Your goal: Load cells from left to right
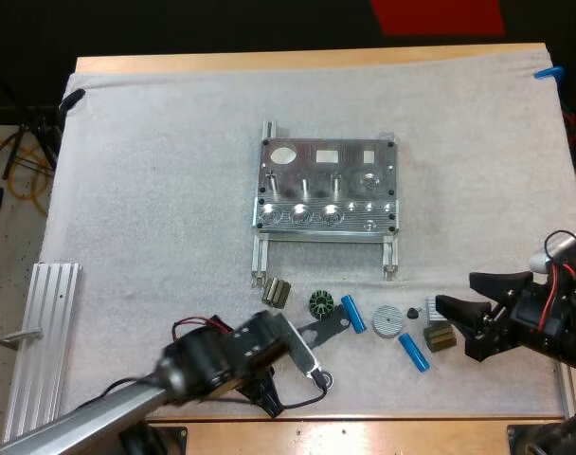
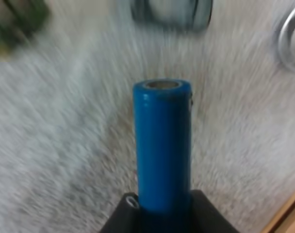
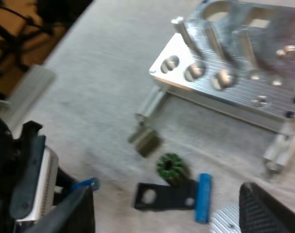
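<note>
Now clamped on blue cell [image 2: 162, 145], long axis pointing out past left gripper [image 2: 163, 213]; carry straight forward to fixture [image 1: 326, 185], leftmost bore.

three cells [image 1: 352, 313] (one held), one fixture [image 1: 326, 185]

On the metal fixture's [image 1: 326, 185] near side, left gripper [image 2: 162, 208] clamps a blue cylinder [image 2: 162, 145], seemingly at its base; right gripper's [image 1: 456, 327] fingers stand apart.

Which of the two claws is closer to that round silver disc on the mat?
Left. The right gripper sits open high above the silver disc; the left gripper, holding a blue cell, is closer.
</note>
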Controlling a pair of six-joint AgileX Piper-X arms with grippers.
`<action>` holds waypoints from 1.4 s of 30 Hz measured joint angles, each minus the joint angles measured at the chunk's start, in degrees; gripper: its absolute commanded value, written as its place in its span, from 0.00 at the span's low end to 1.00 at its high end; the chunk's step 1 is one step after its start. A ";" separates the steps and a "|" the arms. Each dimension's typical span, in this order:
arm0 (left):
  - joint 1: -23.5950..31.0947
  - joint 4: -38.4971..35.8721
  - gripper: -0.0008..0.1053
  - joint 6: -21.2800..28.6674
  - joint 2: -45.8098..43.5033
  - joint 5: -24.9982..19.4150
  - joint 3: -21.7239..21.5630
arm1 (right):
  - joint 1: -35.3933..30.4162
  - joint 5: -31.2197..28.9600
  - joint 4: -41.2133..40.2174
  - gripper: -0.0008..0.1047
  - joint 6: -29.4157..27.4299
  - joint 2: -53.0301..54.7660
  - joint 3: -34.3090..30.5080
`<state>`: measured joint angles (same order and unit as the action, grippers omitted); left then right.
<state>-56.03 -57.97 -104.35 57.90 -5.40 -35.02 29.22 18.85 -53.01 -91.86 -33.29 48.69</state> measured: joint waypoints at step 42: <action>0.00 -0.54 0.01 13.48 -18.32 8.71 -3.36 | 7.18 13.47 6.94 0.59 2.30 -22.48 0.14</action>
<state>-56.03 -58.52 -90.88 39.59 3.30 -38.39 36.40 32.31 -46.06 -89.57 -55.78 48.83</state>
